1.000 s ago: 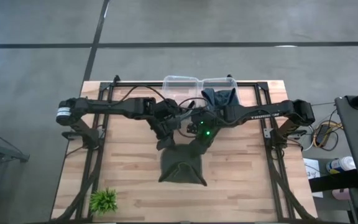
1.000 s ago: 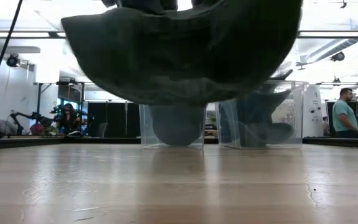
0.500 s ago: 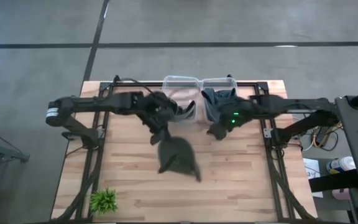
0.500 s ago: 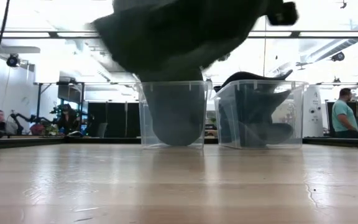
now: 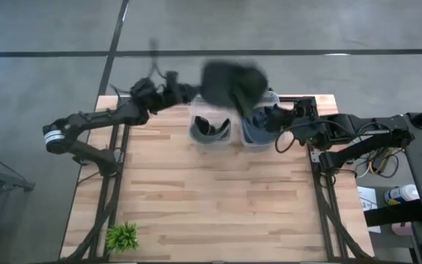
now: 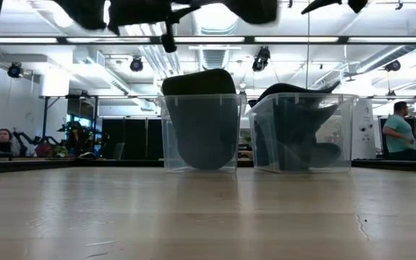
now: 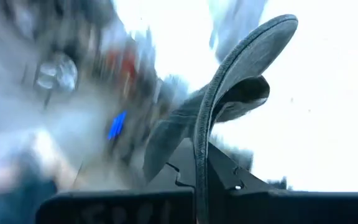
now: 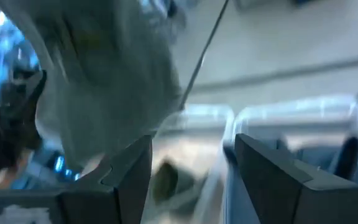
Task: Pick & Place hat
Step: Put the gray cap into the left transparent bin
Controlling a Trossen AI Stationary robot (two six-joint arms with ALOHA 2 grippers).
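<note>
Left claw (image 5: 196, 89), clamped on the hat (image 5: 231, 82), holds it aloft over the desk's (image 5: 211, 198) far edge above the bins (image 5: 212, 130); right claw (image 5: 264, 117), half open, empty, hangs beside them.

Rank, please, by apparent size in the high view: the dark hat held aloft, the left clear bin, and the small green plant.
1. Dark hat, blurred and nearer the camera than the rest, so its lead is unsure.
2. Left clear bin.
3. Green plant, clearly the smallest.

The left tool holds the hat.
</note>
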